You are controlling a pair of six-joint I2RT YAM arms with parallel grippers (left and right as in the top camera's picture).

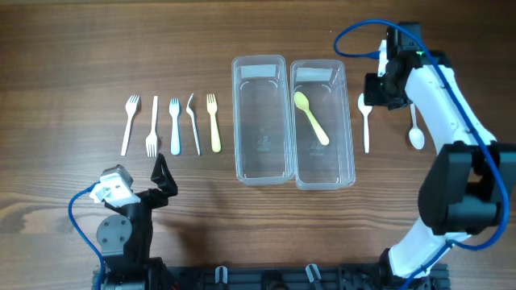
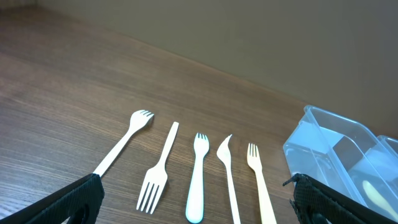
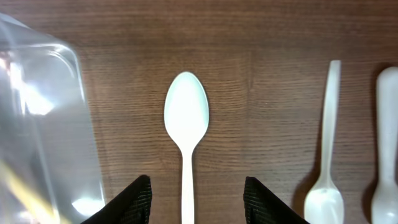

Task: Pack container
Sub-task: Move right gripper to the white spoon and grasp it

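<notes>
Two clear containers stand side by side in the overhead view. The left one [image 1: 237,121] is empty. The right one [image 1: 350,137] holds a yellow-green spoon [image 1: 311,118]. A white spoon [image 1: 366,122] lies just right of the containers. My right gripper [image 1: 377,87] is open above its bowl end; in the right wrist view the spoon [image 3: 186,118] runs between the open fingers [image 3: 196,202]. My left gripper [image 1: 164,173] is open and empty, near the handles of a row of forks [image 1: 174,125], which also shows in the left wrist view [image 2: 199,168].
The row left of the containers holds two white forks [image 1: 129,122], a light blue fork, a white fork on its side and a yellow fork [image 1: 214,122]. Two more white spoons [image 3: 326,155] lie right of the right gripper; one shows overhead [image 1: 415,133].
</notes>
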